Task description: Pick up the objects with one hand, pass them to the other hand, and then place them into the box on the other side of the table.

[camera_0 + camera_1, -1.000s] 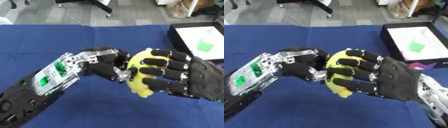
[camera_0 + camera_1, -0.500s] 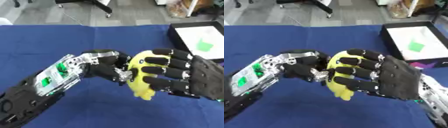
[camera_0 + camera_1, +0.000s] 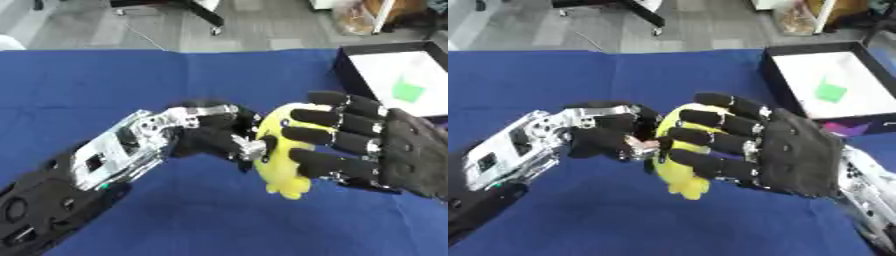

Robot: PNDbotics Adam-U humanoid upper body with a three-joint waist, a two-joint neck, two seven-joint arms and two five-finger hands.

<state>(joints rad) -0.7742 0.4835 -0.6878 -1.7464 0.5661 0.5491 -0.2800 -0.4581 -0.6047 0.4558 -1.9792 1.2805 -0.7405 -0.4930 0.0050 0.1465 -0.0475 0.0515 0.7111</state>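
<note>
A yellow soft object (image 3: pixel 285 184) hangs above the blue table, held between both hands at the middle of the view. My right hand (image 3: pixel 411 160) comes in from the right with its black fingers (image 3: pixel 332 135) curled over the object's front and top. My left hand (image 3: pixel 206 135) reaches in from the lower left, fingers curled against the object's left side, thumb tip touching it. Only the top left edge and the lower end of the object show. The black box (image 3: pixel 776 85) with a white floor stands at the far right and has a small green piece (image 3: pixel 830 92) in it.
A blue cloth (image 3: pixel 105 85) covers the table. Beyond its far edge is grey floor with a chair base (image 3: pixel 188 7). The box's front wall carries a pink and purple mark (image 3: pixel 846 129).
My right hand's fingers are still curled over the yellow object. Both hands stay at about the same spot.
</note>
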